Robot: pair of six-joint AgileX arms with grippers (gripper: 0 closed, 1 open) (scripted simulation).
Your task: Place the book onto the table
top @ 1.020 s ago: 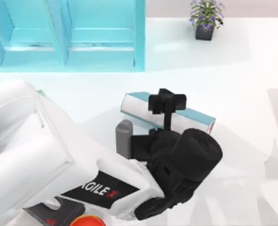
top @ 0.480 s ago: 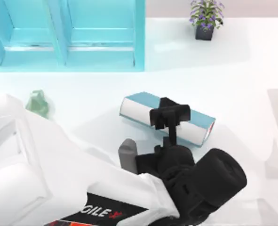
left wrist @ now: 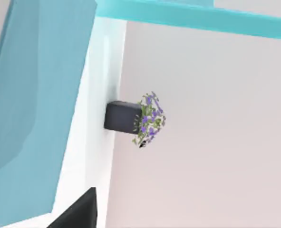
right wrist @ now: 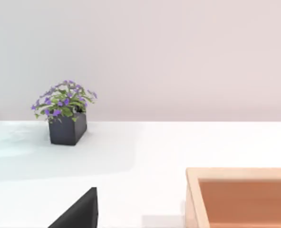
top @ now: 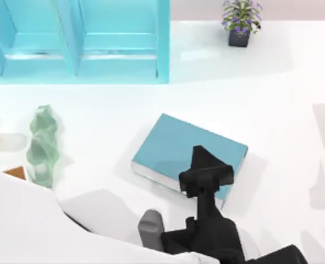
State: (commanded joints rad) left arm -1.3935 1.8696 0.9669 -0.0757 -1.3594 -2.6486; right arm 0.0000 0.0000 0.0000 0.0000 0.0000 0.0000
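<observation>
From above, the left arm comes in from the lower left of the frame, its white casing filling that corner and its black wrist stretching toward the lower middle, where the left gripper [top: 205, 171] hangs over the near edge of the book [top: 187, 151]. Whether its fingers are spread or closed I cannot tell from here. The book lies flat on the table [top: 283, 104], cover up, a plain teal-blue slab turned at a slant near the centre of the frame, with a thin white band of pages along its lower left edge. A pale green twisted vase [top: 43, 144] stands well apart at the left, a light-blue shelf unit [top: 77, 38] fills the upper left, and a potted plant [top: 241, 21] with purple flowers sits at the upper right. In the left wrist view, tipped sideways, the same potted plant [left wrist: 135, 118] shows at centre against a pale wall, with teal surfaces along the left and top. In the right wrist view the potted plant [right wrist: 65, 114] stands at left on the table [right wrist: 145, 156], and a tan wooden tray [right wrist: 240, 197] sits at the lower right.
</observation>
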